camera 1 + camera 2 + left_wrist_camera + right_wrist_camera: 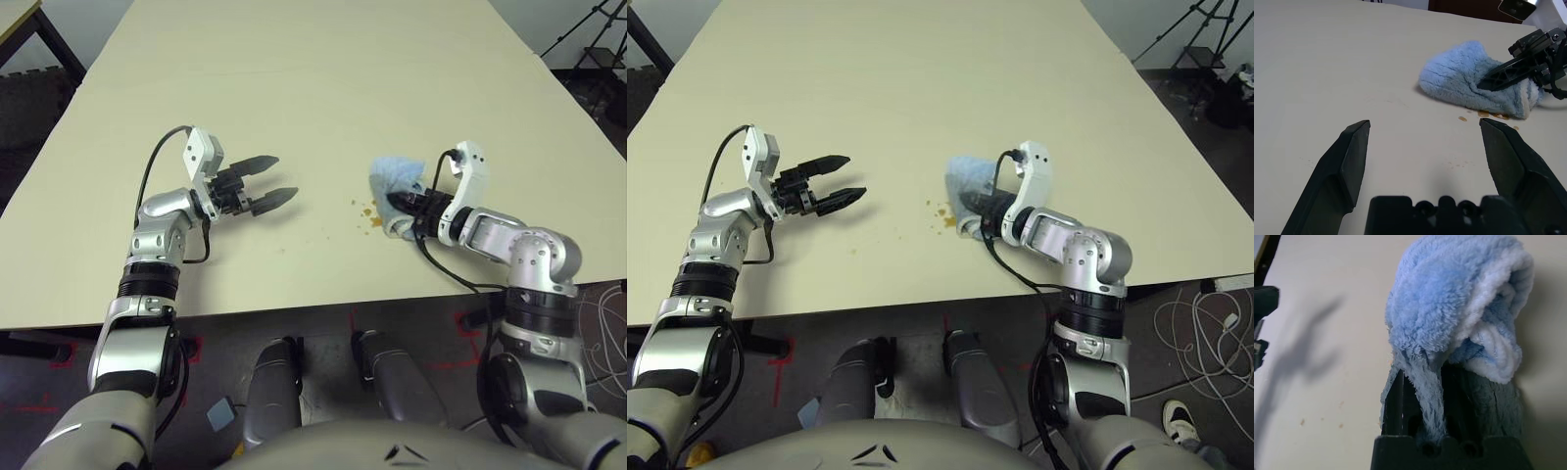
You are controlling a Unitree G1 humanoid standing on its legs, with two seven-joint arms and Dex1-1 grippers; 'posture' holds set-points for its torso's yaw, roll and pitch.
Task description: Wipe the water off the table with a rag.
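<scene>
The right gripper (400, 204) had the rag (392, 177) bunched in its grasp, low on the table (294, 78), right of centre and toward the near edge. The water (368, 213), a few small amber drops, lay just left of the rag's near end, almost touching it; a fainter speckle trailed further left and nearer.

To do the wipe well, the rag probably needed pressing flat and drawing left over the drops in one slow pass, with the soft bulk leading, not the black fingers, so the liquid soaked in instead of smearing. A second pass toward the near edge would likely be needed for the faint specks.

The right jaws were closed on the rag, cloth folded over and between them. The left gripper (276, 180) hovered over bare table, well apart from the rag, jaws spread wide and holding nothing.
</scene>
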